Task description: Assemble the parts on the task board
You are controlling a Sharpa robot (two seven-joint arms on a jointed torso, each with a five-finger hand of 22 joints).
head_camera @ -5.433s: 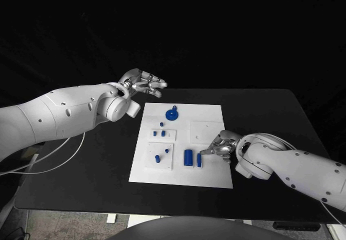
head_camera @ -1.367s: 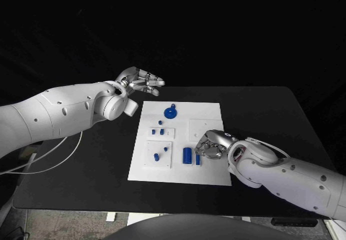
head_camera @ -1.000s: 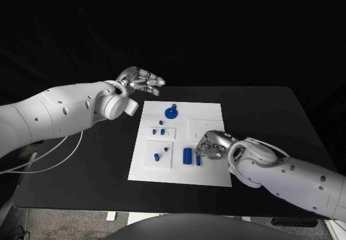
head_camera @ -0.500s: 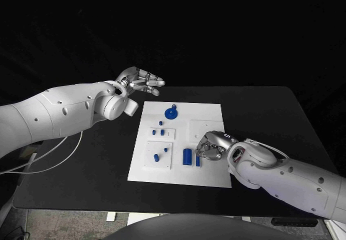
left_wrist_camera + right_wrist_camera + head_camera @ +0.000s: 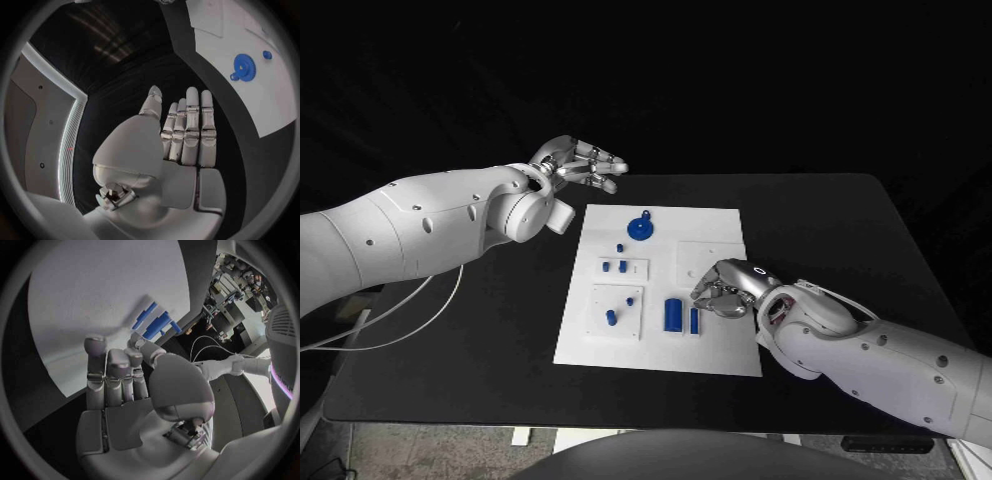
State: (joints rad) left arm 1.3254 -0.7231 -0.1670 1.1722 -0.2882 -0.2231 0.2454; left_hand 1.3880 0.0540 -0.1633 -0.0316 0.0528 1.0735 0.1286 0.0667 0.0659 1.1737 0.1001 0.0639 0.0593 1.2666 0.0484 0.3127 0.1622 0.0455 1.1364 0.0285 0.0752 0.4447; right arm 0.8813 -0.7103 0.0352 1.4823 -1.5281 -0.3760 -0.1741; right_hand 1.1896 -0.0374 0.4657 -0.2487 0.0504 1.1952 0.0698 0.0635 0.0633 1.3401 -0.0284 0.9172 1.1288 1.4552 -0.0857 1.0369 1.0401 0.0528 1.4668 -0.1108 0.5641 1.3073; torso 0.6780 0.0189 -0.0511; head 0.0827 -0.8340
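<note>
The white task board (image 5: 718, 235) lies mid-table. A blue gear with a handle (image 5: 642, 228) sits at its far end, with small blue pegs (image 5: 615, 266) and further small parts (image 5: 612, 316) on the left side. Two upright blue blocks, one wide (image 5: 674, 314) and one narrow (image 5: 694, 320), stand near the front. My right hand (image 5: 726, 290) hovers over the board just right of these blocks, fingers bent down, holding nothing. The blocks (image 5: 153, 322) lie just beyond its fingertips (image 5: 95, 343). My left hand (image 5: 584, 165) floats past the board's far left corner, fingers straight (image 5: 187, 125), empty.
The black table (image 5: 848, 230) extends well to the right of the board and about as far to its left. A raised white square plate (image 5: 704, 258) sits on the board just behind my right hand. The gear (image 5: 244, 65) and board (image 5: 250, 30) lie off to the side of my left hand.
The right wrist has turned and the hand has drawn a little inward over the board, staying beside the blue blocks. The left hand has barely moved.
</note>
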